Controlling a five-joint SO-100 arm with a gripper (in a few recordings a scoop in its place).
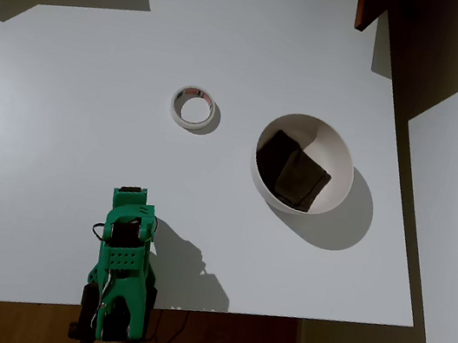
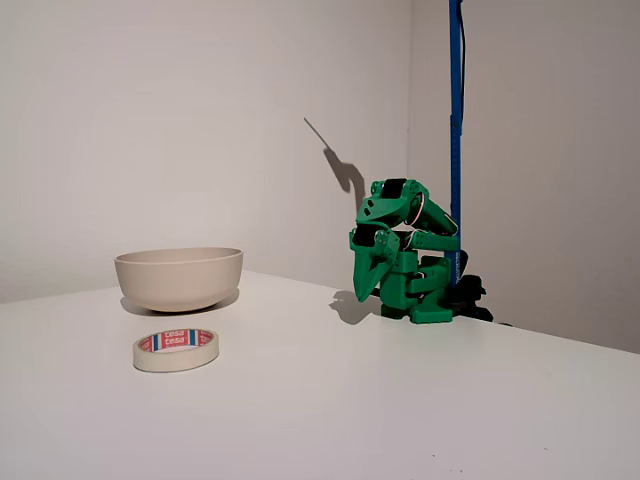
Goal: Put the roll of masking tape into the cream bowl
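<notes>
Tape roll (image 1: 194, 108) lies flat at nine o'clock from cream bowl (image 1: 311, 128), gripper (image 2: 372, 272) folded down, fingers pressed together.

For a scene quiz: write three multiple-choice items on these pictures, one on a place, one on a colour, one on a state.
1. In the overhead view, where does the small white ring of masking tape lie?
A. inside the bowl
B. on the white table, left of the bowl
C. in the gripper

2. What colour is the folded robot arm?
A. green
B. orange
C. black

3. What does the large round cream bowl hold?
A. the tape
B. nothing
C. a dark brown folded cloth

Key: 1 B, the tape rests flat on the table apart from the bowl. 2 A, green in both views. 3 C, only the cloth lies inside.
</notes>
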